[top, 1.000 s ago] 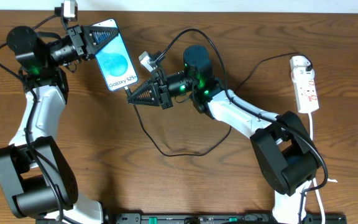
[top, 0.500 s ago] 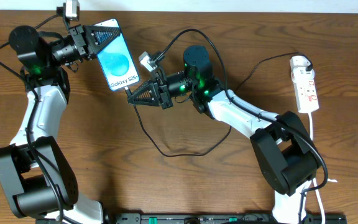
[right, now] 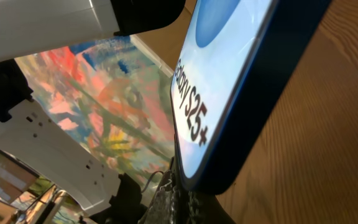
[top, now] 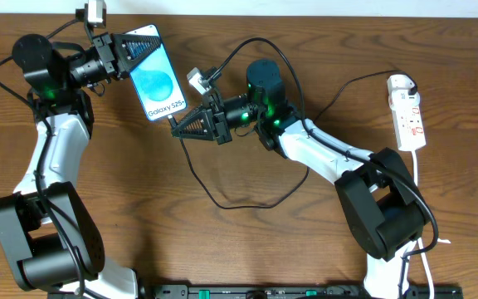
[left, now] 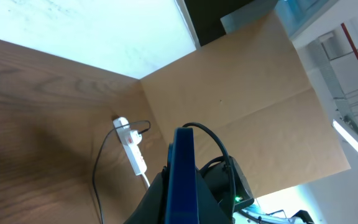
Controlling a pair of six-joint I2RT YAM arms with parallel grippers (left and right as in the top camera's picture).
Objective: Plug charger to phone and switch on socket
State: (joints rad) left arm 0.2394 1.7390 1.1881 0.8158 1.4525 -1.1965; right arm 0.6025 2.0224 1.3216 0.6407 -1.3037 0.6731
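On a brown wooden table [top: 222, 257] seen from above, the left gripper [top: 135, 48] at ten o'clock is clamped on the top end of a slim smartphone with a bright blue screen [top: 158, 81]. Its white strip reads "Galaxy S25+". Near the centre, the right gripper [top: 179, 126] is pinched closed on the connector end of a thin black charger cable [top: 222, 205], its tip against the middle of the phone's bottom edge. Whether the connector is seated cannot be told. The cable loops toward six o'clock, then climbs to a narrow white power strip with red marks [top: 411, 116] at three o'clock, where its black plug sits in the far end. Compared with a second ago, the left gripper and the phone's top have barely moved; the right arm looks unchanged.

From the left wrist, the phone [left: 182, 168] appears edge-on as a blue sliver between dark fingers [left: 154, 205]. Beyond it lie the power strip [left: 133, 149] and cable [left: 96, 186], with the plug end visible from the side, which the overhead does not show.

From the right wrist, the phone [right: 229, 74] fills the frame, lettering large. Dark fingertips [right: 163, 202] meet its bottom edge at six o'clock, but the joint itself is hidden. The power strip is out of this view.
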